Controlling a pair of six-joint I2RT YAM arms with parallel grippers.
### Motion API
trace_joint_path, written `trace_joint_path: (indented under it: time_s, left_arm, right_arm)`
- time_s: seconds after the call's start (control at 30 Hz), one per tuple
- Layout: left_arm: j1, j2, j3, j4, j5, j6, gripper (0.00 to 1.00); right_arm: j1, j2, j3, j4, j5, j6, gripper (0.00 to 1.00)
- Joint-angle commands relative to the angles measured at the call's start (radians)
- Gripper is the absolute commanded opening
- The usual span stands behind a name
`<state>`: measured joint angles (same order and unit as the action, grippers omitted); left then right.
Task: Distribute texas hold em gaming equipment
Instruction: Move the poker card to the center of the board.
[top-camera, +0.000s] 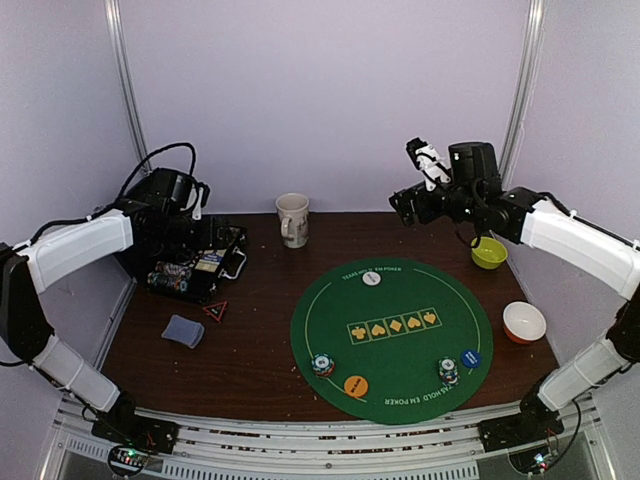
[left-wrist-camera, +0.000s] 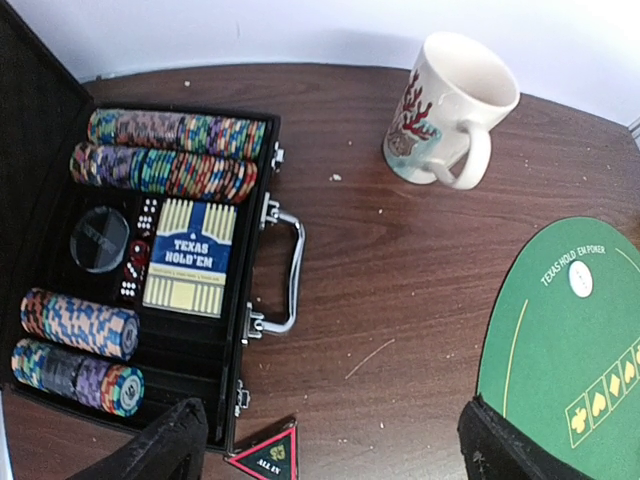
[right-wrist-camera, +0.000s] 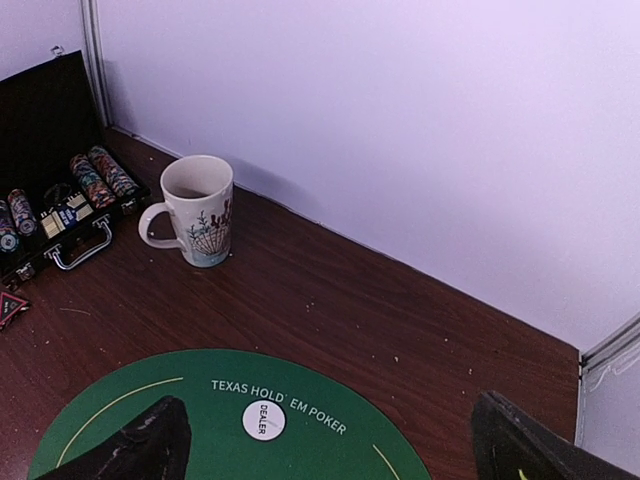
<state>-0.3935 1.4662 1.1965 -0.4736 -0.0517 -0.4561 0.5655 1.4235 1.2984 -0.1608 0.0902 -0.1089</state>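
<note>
The left fingers are spread wide with nothing between them, above the dark brown wooden counter. Below and ahead of their left tip lies the open black carrying case. It holds rows of multicoloured striped poker chips and a blue-and-cream card box. A small red-and-black triangular plaque lies between the two tips, nearer the left one, just outside the case wall. In the top view a small grey-blue folded cloth lies on the counter behind these fingers, toward the arm bases. Ahead, toward the right tip, stands the upright beige ceramic mug. The round green felt mat reaches under the right tip.

The right fingers are likewise spread and empty, raised over the mat's far edge. The white round dealer button lies on the felt between their tips. Well behind them, near the mat's near edge, sit a small striped chip stack, an orange disc, a second chip stack and a blue disc. Off the mat to their right stands the yellow-green bowl, with a white bowl with an orange outside nearer the bases.
</note>
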Motion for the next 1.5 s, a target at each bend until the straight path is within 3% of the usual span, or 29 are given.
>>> trace_joint_path:
  time_s: [0.0, 0.17, 0.33, 0.43, 0.63, 0.77, 0.93, 1.07, 1.2, 1.27, 1.47]
  left_arm:
    - [0.004, -0.049, -0.046, 0.047, -0.002, -0.066, 0.91]
    - [0.004, -0.090, -0.103, -0.004, -0.009, -0.047, 0.91]
    - [0.021, 0.033, 0.040, -0.173, -0.072, 0.086, 0.93]
    - [0.050, 0.106, 0.123, -0.212, -0.042, 0.145, 0.93]
    - [0.171, 0.195, 0.169, -0.209, 0.045, 0.195, 0.93]
    - [0.186, 0.224, 0.185, -0.225, 0.073, 0.216, 0.90]
    - [0.187, 0.186, 0.158, -0.265, 0.127, 0.225, 0.87]
    - [0.186, 0.090, 0.066, -0.286, 0.142, 0.139, 0.85]
    - [0.185, -0.006, -0.002, -0.386, 0.062, 0.119, 0.85]
    - [0.185, -0.030, -0.030, -0.422, 0.088, 0.099, 0.86]
    - [0.194, -0.115, -0.191, -0.276, 0.075, -0.058, 0.94]
  right_arm:
    - [-0.014, 0.043, 0.045, 0.036, -0.064, -0.069, 1.00]
    - [-0.016, 0.091, 0.112, -0.004, -0.094, -0.088, 1.00]
    - [-0.016, 0.092, 0.081, 0.012, -0.112, -0.054, 1.00]
    - [-0.016, 0.088, 0.070, 0.000, -0.119, -0.040, 1.00]
    - [-0.016, 0.089, 0.047, 0.000, -0.081, -0.054, 1.00]
    - [-0.016, 0.109, 0.061, -0.016, -0.078, -0.062, 1.00]
    - [-0.016, 0.128, 0.067, -0.024, -0.081, -0.073, 1.00]
    - [-0.016, 0.150, 0.091, -0.039, -0.098, -0.074, 1.00]
    - [-0.016, 0.157, 0.092, -0.031, -0.117, -0.085, 1.00]
    - [-0.016, 0.161, 0.088, -0.022, -0.128, -0.089, 1.00]
    - [-0.016, 0.162, 0.069, -0.007, -0.162, -0.075, 1.00]
